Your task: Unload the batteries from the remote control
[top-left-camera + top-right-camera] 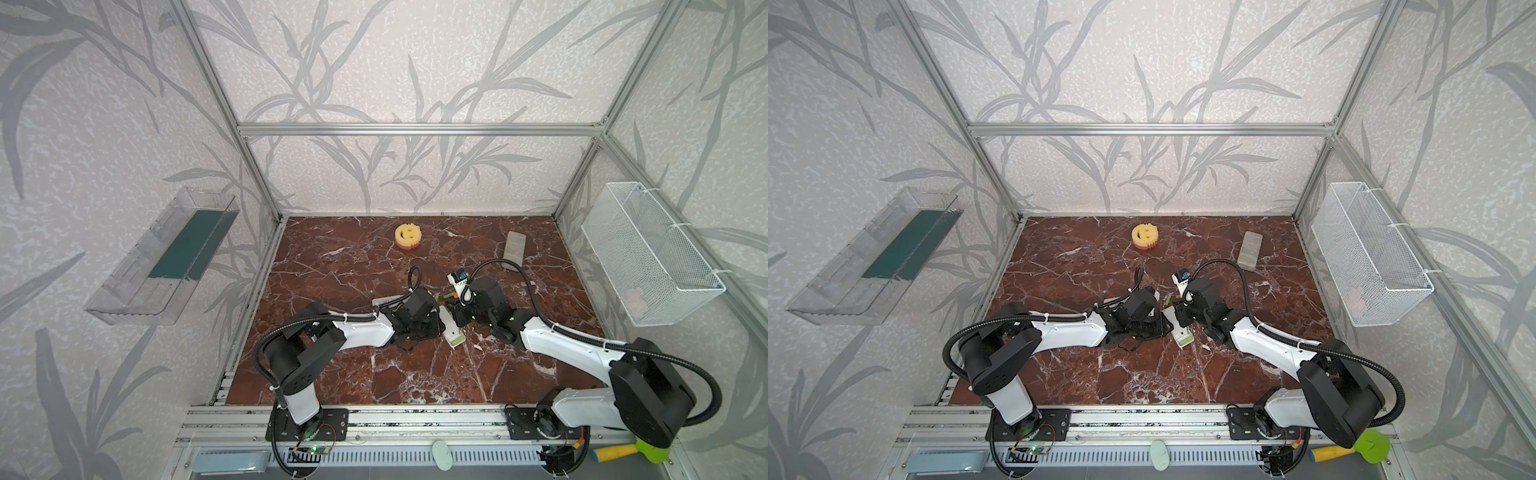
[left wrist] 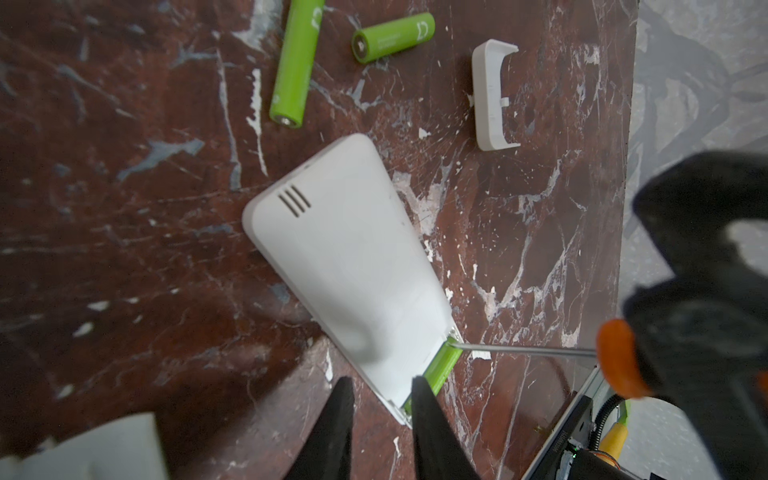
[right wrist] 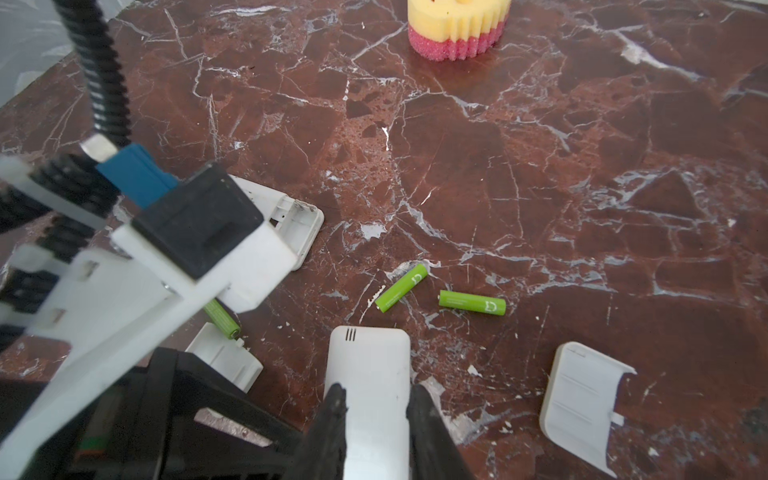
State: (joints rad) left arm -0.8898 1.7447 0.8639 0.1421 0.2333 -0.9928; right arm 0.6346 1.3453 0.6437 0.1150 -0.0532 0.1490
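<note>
I see 2 slim lime-green cylindrical batteries (image 2: 395,37) loose at 12 o'clock of the white plastic remote (image 2: 353,270), and 1 seated battery (image 2: 444,365). The right claw (image 3: 376,399) pinches the orange-handled screwdriver (image 2: 528,352). The left claw (image 2: 382,399) is open and holds nothing.

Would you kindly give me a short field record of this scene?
Device: white plastic remote control, face down, cover off
Inside: one lime-green cylindrical battery
Loose batteries: three on the brown marble table
Right gripper: holds orange-handled steel screwdriver, tip at seated battery
Left gripper: fingers apart over remote's open end
</note>
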